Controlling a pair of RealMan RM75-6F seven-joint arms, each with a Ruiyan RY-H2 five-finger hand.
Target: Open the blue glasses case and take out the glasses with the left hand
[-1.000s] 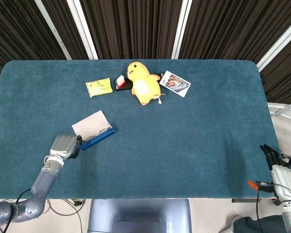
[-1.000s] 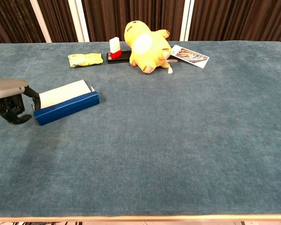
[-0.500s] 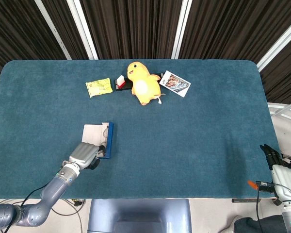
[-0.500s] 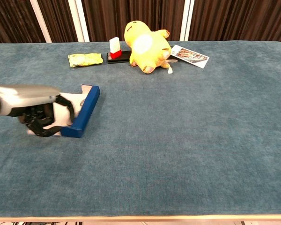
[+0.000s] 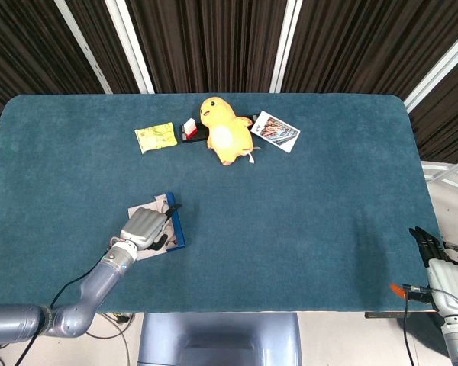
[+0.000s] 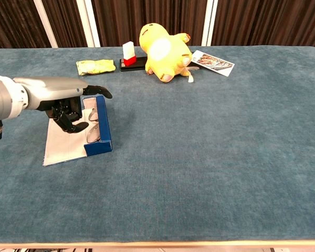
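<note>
The blue glasses case [image 6: 104,126] lies open at the front left of the table, its white lining [image 6: 63,146] spread flat to the left. The glasses [image 6: 93,132] rest inside against the blue wall. My left hand [image 6: 68,105] hovers over the case, fingers curled down into it beside the lenses and one finger stretched out over the wall. Any grip on the glasses is hidden. From the head view, the left hand [image 5: 145,226] covers most of the case [image 5: 177,231]. My right hand [image 5: 430,248] hangs off the table's front right corner, fingers straight, holding nothing.
A yellow plush duck [image 6: 165,44] lies at the back centre, with a printed card [image 6: 212,62] to its right. Left of it are a small red-and-white box [image 6: 128,54] on a black base and a yellow packet [image 6: 95,66].
The case has been turned and slid right, its blue wall now along its right side. My left hand moved from its left end to over the open case. The right hand has stayed put.
</note>
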